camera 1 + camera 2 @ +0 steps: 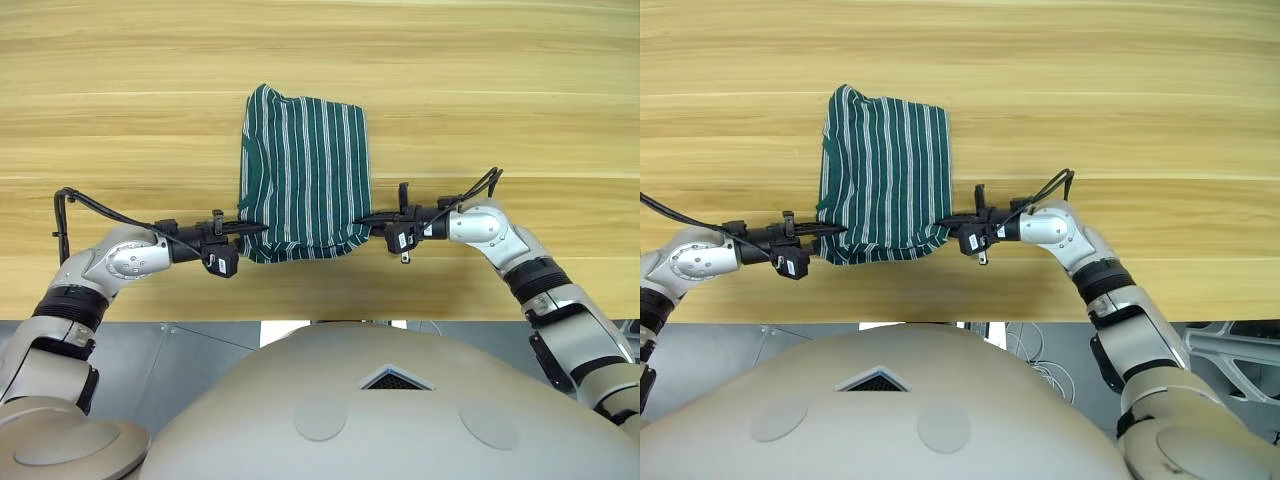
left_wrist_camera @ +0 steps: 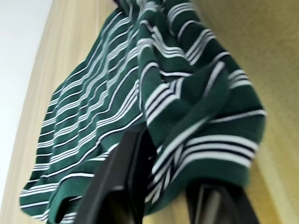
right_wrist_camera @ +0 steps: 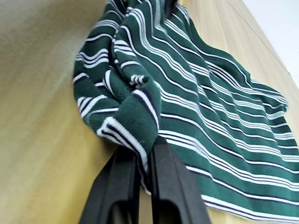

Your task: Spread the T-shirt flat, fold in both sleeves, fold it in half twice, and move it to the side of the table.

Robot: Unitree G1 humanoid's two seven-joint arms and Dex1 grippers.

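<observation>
Two grippers, one T-shirt, one table. Nearest the robot, the left gripper (image 1: 258, 229) is on the shirt's near-left corner and the right gripper (image 1: 365, 218) is on its near-right corner. The arms come in from opposite sides, and the right one sits slightly farther out on the table.

Finger state is clearest in the wrist views:
- left: the two dark fingers are still fairly apart, closing on a thick wad of layered fabric and hem band between them
- right: the two fingers are narrow, almost parallel, pinching a rolled bit of striped hem

The T-shirt (image 1: 305, 170) is dark green with thin white stripes. It is already folded into a compact, roughly rectangular stack, taller than it is wide. It lies just ahead of the grippers, about mid-width on the table and in its nearer half. The near edge sags in a curve between the two grippers — can't tell whether it clears the surface. The stripes run near-to-far. The far edge rests on the wood, and the far-left corner pokes out a little past the rest.

The head views give the full outline and both grip points at once. The wrist views add the bunching and layer edges at each corner.

Beyond the shirt, the table (image 1: 500, 90) is light wood with long grain bands running left-right.
</observation>
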